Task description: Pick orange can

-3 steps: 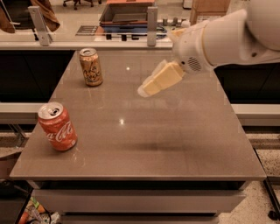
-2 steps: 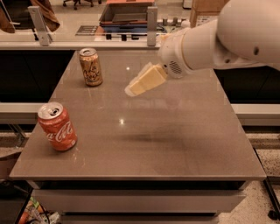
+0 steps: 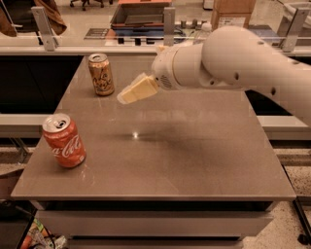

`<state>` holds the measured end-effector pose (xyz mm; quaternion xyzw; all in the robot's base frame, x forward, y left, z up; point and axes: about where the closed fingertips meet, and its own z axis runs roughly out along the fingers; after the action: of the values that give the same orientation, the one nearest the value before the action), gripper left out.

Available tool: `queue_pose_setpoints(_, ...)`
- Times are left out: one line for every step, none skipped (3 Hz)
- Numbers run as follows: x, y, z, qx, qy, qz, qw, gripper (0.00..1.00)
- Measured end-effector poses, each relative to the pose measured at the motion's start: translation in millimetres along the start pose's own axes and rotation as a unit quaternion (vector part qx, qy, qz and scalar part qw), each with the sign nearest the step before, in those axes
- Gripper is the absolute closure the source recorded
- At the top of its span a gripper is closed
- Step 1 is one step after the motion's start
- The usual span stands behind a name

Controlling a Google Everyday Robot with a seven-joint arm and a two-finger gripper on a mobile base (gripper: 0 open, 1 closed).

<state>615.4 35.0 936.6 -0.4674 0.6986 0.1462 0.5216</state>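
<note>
The orange can (image 3: 101, 74), pale orange-tan with dark cursive lettering and a silver top, stands upright at the far left of the grey-brown table (image 3: 184, 160). My gripper (image 3: 124, 97) hangs above the table at the end of the white arm (image 3: 233, 58). Its cream fingertips point left toward the can, a short way to its right and a little lower in the picture. It holds nothing.
A red Coca-Cola can (image 3: 63, 140) stands upright near the table's front left edge. Behind the table runs a counter with a glass rail and metal posts (image 3: 168, 19). A cardboard box (image 3: 233, 12) sits at the back right.
The arm and gripper have moved steadily left across the table toward the orange can. Both cans have stayed where they were.
</note>
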Motion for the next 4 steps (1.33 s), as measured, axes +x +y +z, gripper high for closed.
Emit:
queue_pose_setpoints(-8.0,-7.2,31.4,-0.001,-0.043,0.009,0.999,0.0)
queue_pose_setpoints(-18.6,-15.1,63.4,-0.012,-0.089,0.016,0.9959,0.0)
queue_pose_setpoints(-29.9,-18.0,95.8,-0.034,-0.12,0.018,0.992,0.0)
queue_pose_setpoints(-33.7,-19.9,126.5,-0.057,-0.139,0.027,0.9883,0.0)
